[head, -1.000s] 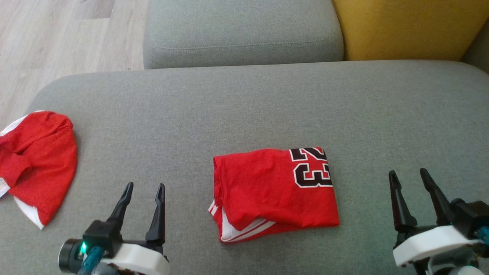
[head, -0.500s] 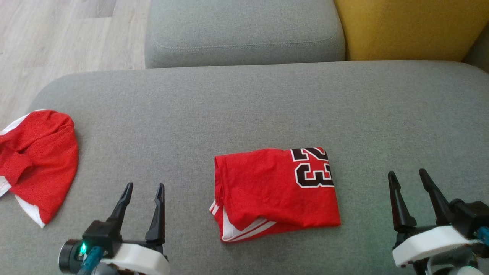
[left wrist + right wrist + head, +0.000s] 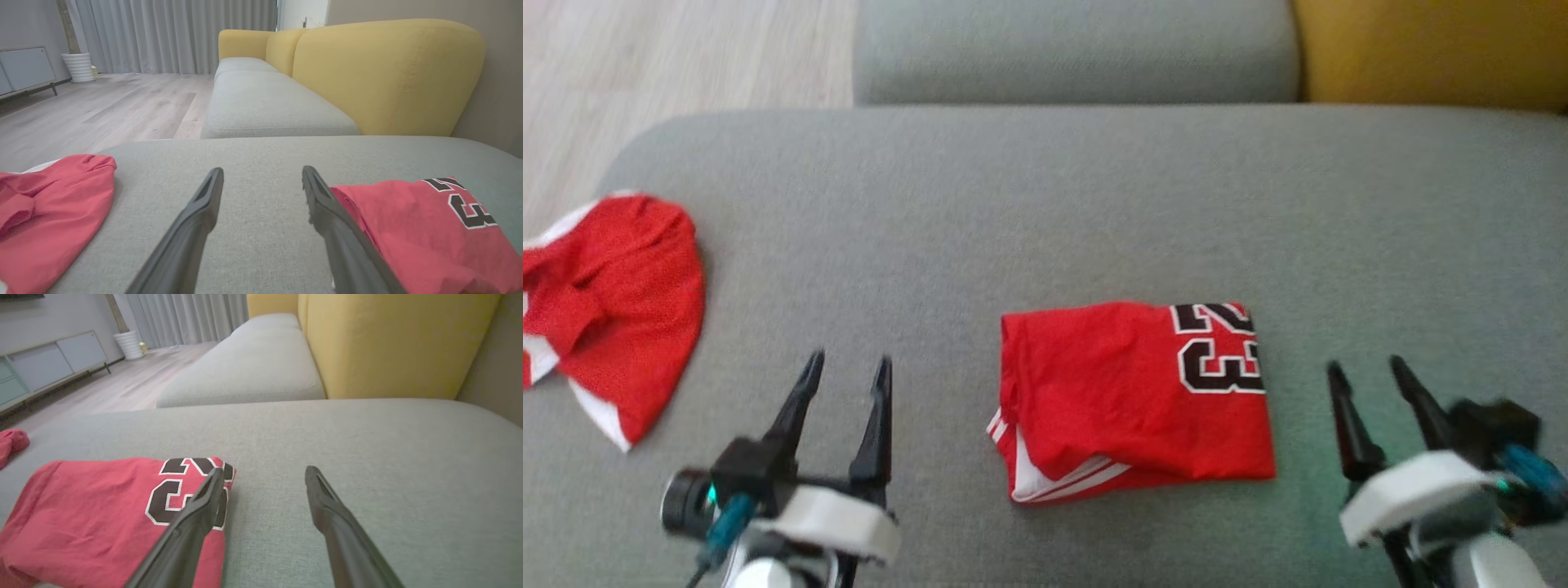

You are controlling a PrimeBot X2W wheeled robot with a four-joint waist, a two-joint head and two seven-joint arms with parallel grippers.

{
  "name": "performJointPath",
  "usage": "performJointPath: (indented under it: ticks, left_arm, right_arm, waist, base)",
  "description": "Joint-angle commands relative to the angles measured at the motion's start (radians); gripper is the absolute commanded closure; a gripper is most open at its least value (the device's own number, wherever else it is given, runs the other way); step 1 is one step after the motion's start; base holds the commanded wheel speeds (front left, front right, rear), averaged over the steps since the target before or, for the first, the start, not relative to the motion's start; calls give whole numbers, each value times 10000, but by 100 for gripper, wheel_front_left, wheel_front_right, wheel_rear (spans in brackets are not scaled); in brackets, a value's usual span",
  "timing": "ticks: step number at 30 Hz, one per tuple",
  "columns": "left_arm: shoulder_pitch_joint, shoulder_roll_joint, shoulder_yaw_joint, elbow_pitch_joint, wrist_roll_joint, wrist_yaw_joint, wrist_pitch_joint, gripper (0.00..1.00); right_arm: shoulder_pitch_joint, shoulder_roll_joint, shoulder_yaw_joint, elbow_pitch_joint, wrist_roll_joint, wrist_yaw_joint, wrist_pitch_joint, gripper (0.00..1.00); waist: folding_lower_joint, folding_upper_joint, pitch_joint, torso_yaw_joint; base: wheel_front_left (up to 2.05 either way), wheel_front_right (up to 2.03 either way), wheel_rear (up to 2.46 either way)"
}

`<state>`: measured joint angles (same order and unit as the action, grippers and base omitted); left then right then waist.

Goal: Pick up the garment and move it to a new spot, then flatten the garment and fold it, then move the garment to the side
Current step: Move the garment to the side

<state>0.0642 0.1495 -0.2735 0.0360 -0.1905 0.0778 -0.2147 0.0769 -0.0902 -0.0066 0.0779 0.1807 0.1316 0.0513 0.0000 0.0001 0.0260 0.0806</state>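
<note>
Fingers: both pairs parted, empty, pointing forward
Left gripper: low over grey fabric sofa cushion
Right gripper: beside folded red number-23 jersey

The folded garment lies lower centre of the frame on the seat cushion, between the left gripper and right gripper; a crumpled garment lies at the left edge.

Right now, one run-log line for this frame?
numbered red garment: folded, flat on grey seat | left gripper: open, empty | right gripper: open, empty | second red garment: crumpled, far left
</note>
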Motion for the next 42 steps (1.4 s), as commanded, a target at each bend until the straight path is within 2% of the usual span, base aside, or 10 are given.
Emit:
performJointPath:
  ticks: [1,8,12,13,14,15,21,29,35,42]
  left_arm:
    - [-703,35,311,-364,-8,-19,-125,0]
    - [-1446,-150,127,-174,21,-178,-320,0]
    - [-1624,-235,125,-57,16,-176,-397,0]
    - [-1647,-244,138,-29,9,-178,-410,0]
    - [-1666,-252,151,-7,6,-179,-421,0]
    - [-1681,-257,167,7,4,-177,-431,0]
    - [-1720,-242,306,9,17,-162,-462,0]
    - [-1807,-252,422,-240,87,-199,-469,0]
    - [-1916,-256,458,-408,177,-252,-470,0]
    - [-2208,-183,401,-508,294,-400,-470,0]
  right_arm:
    - [-645,-205,309,-170,71,-9,44,0]
    - [-1732,-240,1034,1844,280,-9,1046,0]
    - [-2249,-218,1405,2571,554,-9,1505,0]
    - [-2352,-239,1482,2671,628,-9,1549,52]
    - [-2441,-284,1545,2746,666,-9,1571,93]
    - [-2512,-339,1638,2799,720,-9,1633,100]
    - [-2865,-1110,2223,1961,734,-9,1391,100]
    - [-3038,-2061,2354,209,277,-9,2038,100]
    - [-3233,-2291,2135,-398,197,-9,2355,100]
    - [-3956,-2281,1742,26,351,-9,2083,100]
  waist:
    - [0,-1,284,247]
    - [0,-1,998,766]
    - [0,-1,1222,867]
    - [0,-1,1252,873]
    - [0,-1,1283,875]
    - [0,-1,1313,865]
    - [0,-1,1459,369]
    - [0,-1,1594,-904]
    - [0,-1,1840,-1965]
    - [0,-1,2278,-2679]
  base:
    - [0,0,0]
    - [0,0,0]
    - [0,0,0]
    - [0,0,0]
    - [0,0,0]
    - [0,0,0]
    - [0,0,0]
    - [0,0,0]
    - [0,0,0]
    - [0,0,0]
